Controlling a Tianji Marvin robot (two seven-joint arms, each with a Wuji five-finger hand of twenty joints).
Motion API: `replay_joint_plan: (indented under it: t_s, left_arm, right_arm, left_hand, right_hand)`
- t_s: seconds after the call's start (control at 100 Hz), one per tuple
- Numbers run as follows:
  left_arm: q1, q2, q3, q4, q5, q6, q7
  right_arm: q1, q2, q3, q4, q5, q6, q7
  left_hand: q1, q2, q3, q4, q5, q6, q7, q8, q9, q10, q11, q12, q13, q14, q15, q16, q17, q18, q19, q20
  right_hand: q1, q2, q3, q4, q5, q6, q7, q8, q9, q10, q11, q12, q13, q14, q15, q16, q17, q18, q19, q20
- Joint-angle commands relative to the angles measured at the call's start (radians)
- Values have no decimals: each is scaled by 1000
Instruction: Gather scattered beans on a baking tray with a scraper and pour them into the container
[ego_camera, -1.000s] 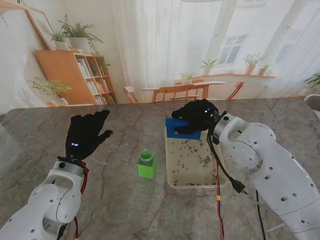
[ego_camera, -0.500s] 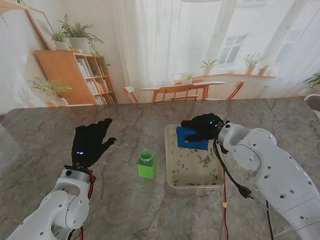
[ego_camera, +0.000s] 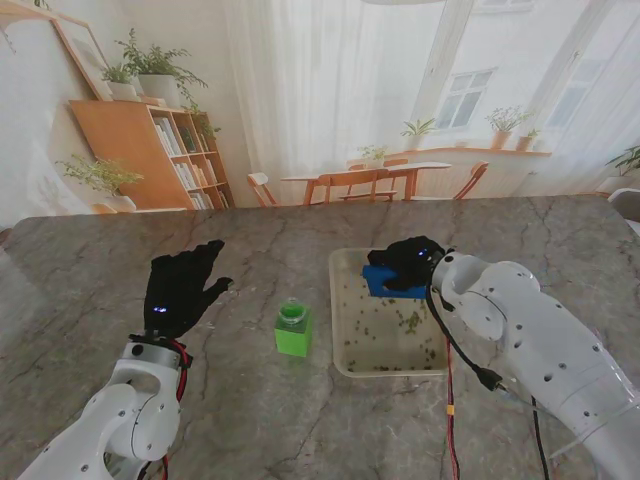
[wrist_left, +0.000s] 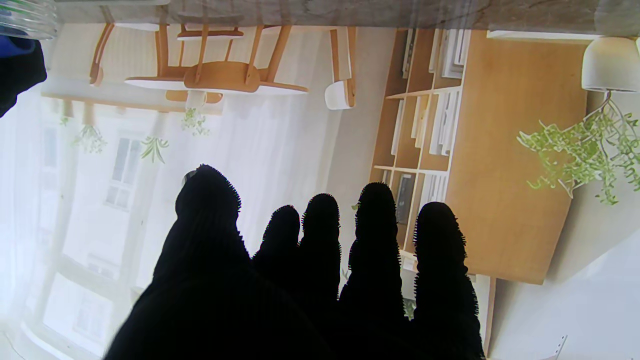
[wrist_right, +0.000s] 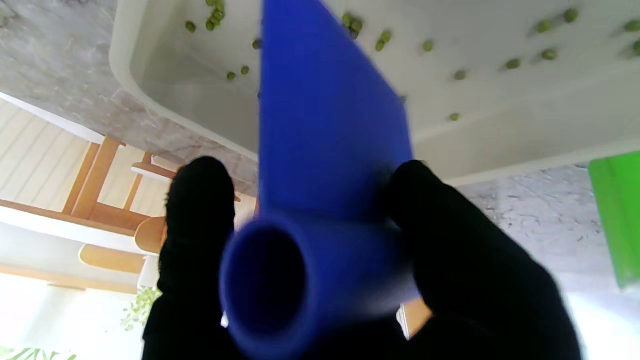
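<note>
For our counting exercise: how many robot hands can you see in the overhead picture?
2. The left robot hand is open over the table; the right robot hand grips the blue scraper over the tray.

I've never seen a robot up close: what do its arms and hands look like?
Both arms are glossy white, rounded shells dotted with small dark screws. Each ends in a black, fuzzy-gloved five-finger hand, left hand and right hand, each showing small blue lights. Red and black cables run alongside the arms.

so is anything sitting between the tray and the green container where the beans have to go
Nothing visible does. The green container stands on bare table just left of the tray, with only a narrow strip of marble between them. The right hand holds the blue scraper over the tray's far end; the left hand is farther left.
</note>
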Motion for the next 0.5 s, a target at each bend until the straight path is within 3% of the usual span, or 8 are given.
replay_joint_plan:
  t_s: [0.0, 0.11, 0.18, 0.25, 0.33, 0.49]
  left_arm:
    - [8, -5, 2, 2, -7, -3, 5]
    - [9, -6, 2, 2, -10, -3, 4]
    - [8, -6, 3, 2, -12, -3, 2]
    - [7, -6, 3, 3, -15, -2, -1]
    - [5, -6, 4, 4, -18, -1, -4]
    - [4, -6, 5, 3, -19, 0, -8]
  right_arm:
    - [17, -2, -14, 22, 8, 8, 9]
    - [43, -4, -45, 53, 23, 18, -5]
    - [59, -6, -63, 76, 29, 24, -30]
    - [67, -9, -74, 89, 44, 30, -38]
    - [82, -7, -90, 105, 34, 20, -54]
    - [117, -11, -131, 139, 54, 36, -61]
  left_hand:
    - [0, 62, 11, 95, 13, 19, -1, -10, 8, 5, -12, -7, 4, 10, -9, 0, -13, 33, -24, -9]
    - [0, 64, 10, 95, 14, 20, 0, -10, 8, 5, -12, -7, 5, 11, -9, 1, -12, 32, -23, -7]
    - [3, 68, 11, 95, 15, 19, 0, -10, 11, 5, -11, -6, 9, 7, -6, 2, -5, 31, -19, -4]
    - [5, 68, 11, 95, 15, 20, 0, -10, 11, 5, -11, -6, 11, 7, -4, 4, -2, 28, -16, -1]
    - [5, 71, 11, 95, 15, 20, 0, -10, 10, 4, -12, -6, 11, 7, -2, 6, -3, 27, -16, 1]
    - [6, 75, 10, 95, 15, 20, 0, -10, 10, 4, -12, -6, 10, 7, -1, 9, -5, 30, -18, 4]
  right_hand:
    - [-25, -22, 50, 2, -38, -4, 20, 49, -23, 21, -14, -19, -21, 22, -27, -16, -26, 40, -22, -22]
    - [-53, -50, 75, -9, -26, -52, 43, 85, -35, 30, -42, -33, -45, 59, -101, -47, -65, 65, -55, -37]
    - [13, -82, 83, -36, 25, -122, 159, 90, 62, -48, 41, -23, 50, -16, -33, -34, 39, 8, 9, -38]
    - [22, -88, 83, -44, 61, -168, 219, 74, 80, -50, 58, -33, 59, -23, -24, -39, 52, 11, 7, -55]
    - [12, -80, 75, -53, 108, -229, 290, 88, 89, -75, 105, 13, 58, -42, 14, -22, 53, 11, 5, -59]
    - [41, -52, 43, -52, 126, -238, 358, 54, 101, -72, 135, 48, 64, -48, 63, -9, 62, 20, 28, -53]
